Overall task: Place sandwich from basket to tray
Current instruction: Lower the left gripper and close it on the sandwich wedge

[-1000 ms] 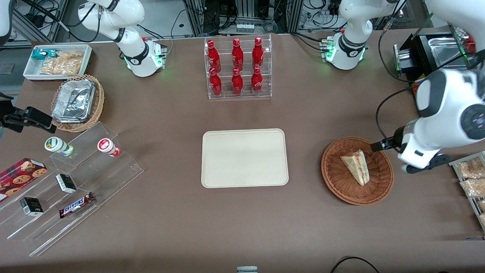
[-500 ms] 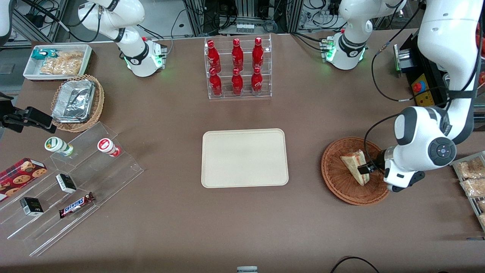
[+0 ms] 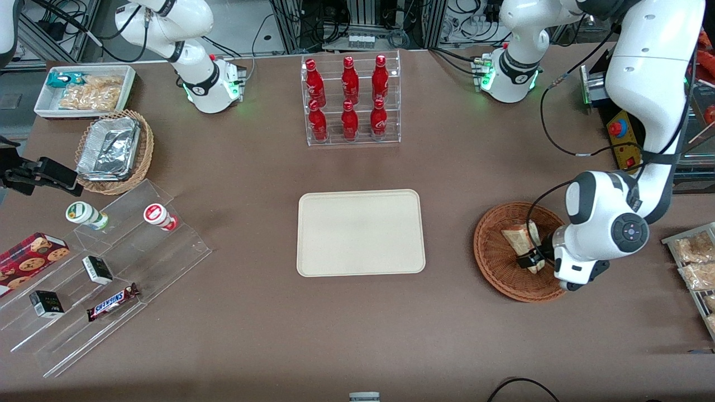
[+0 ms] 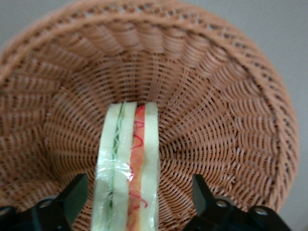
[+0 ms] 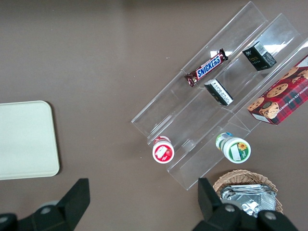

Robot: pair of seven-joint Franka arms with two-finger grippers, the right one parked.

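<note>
Robot lab; cable-strung equipment racks (image 3: 363, 22)

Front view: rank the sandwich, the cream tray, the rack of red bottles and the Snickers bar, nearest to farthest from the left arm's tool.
1. Sandwich, in the basket, between the open fingers of the tool.
2. Cream tray, mid-table.
3. Rack of red bottles, farther from the camera.
4. Snickers bar, at the parked arm's end.

Red bottles (image 3: 349, 98), Snickers bar (image 3: 112, 302), perhaps cookies (image 3: 31, 255).
</note>
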